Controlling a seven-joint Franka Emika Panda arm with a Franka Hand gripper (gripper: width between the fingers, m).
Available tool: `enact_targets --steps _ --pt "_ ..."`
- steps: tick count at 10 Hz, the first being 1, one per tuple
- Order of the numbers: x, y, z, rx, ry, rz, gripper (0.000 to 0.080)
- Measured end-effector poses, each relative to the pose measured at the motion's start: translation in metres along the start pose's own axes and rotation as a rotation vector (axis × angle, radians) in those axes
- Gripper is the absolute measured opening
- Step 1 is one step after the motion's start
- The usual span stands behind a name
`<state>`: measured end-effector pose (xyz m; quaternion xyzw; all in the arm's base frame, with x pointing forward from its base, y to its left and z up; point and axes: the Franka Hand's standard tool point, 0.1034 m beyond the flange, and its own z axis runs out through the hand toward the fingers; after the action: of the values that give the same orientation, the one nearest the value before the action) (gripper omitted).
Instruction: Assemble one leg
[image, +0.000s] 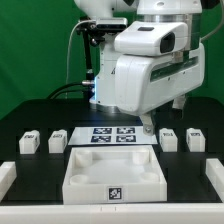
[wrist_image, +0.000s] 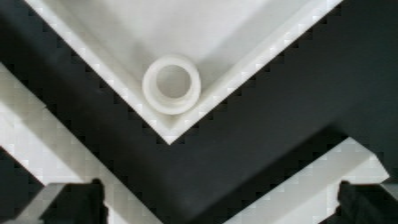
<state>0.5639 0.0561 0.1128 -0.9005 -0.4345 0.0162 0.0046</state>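
While flat, tray (image: 85, 190) with corner socket (wrist_image: 173, 83)

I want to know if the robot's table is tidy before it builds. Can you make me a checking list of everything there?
Surface: black table, white rail at its edge.
Job's things: four legs loose on the table, two on each side of the exterior view; white tray in front, its round corner socket empty.
Clutter: marker board behind the tray; nothing else seen.
Grippers: gripper open, holding nothing, over the tray's corner.
Cables: black cable behind the arm.
Surroundings: green backdrop.
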Motion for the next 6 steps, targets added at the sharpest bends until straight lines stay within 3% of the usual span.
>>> enact_targets --steps 6 --pt "-0.0002 0.0000 0.0003 0.000 0.000 -0.041 0.0650"
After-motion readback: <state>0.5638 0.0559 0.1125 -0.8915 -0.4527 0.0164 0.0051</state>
